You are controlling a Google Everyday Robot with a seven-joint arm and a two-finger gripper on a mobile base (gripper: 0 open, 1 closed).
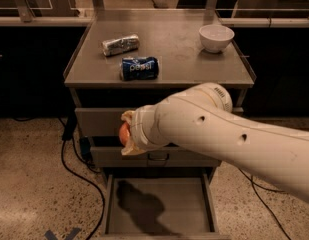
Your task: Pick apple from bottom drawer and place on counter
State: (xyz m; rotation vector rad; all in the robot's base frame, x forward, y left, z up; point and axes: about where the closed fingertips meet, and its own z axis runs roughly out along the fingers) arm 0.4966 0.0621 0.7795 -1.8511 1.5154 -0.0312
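Apple [123, 133], round, orange, clasped in gripper [127, 134], above flat-floored bottom drawer [184, 204]

Dim, warm light falls from above onto the counter [194, 64], laying a soft sheen on its top and brightening the white bowl [216, 36] at its far right corner. Below the counter, the pale arm [234, 134] casts a dark shadow across the bottom drawer [194, 204]; the gripper [123, 134], clasping the apple [125, 132], hangs half-lit before the counter's front.
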